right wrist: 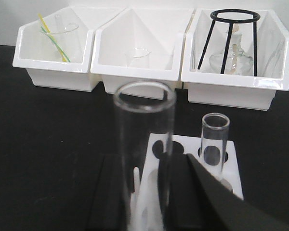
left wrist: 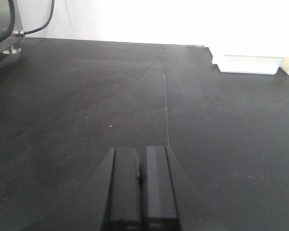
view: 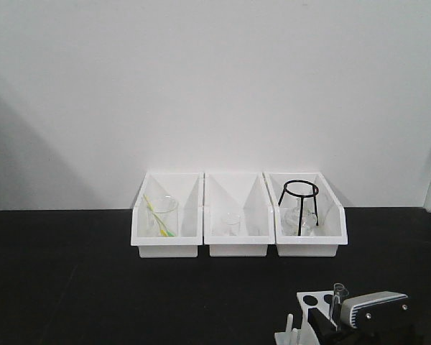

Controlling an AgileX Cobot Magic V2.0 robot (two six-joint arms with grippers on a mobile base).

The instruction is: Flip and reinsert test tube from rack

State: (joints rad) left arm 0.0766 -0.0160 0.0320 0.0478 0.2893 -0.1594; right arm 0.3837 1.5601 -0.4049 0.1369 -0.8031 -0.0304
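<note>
The right gripper [right wrist: 144, 192] is closed around the test tube [right wrist: 144, 144], held upright, open rim up, directly over the rack [right wrist: 231, 168], while the left gripper [left wrist: 140, 180], jaws together and empty, hangs far off.

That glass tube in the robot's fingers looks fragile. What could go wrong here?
Three things, I would guess. The test tube is slim, smooth glass held in the right gripper, so it might slip or crack when turned over. A second tube stands close by in the rack and could get knocked. The rack looks small and light, so a misaimed push into a hole might shove or tip it.
</note>
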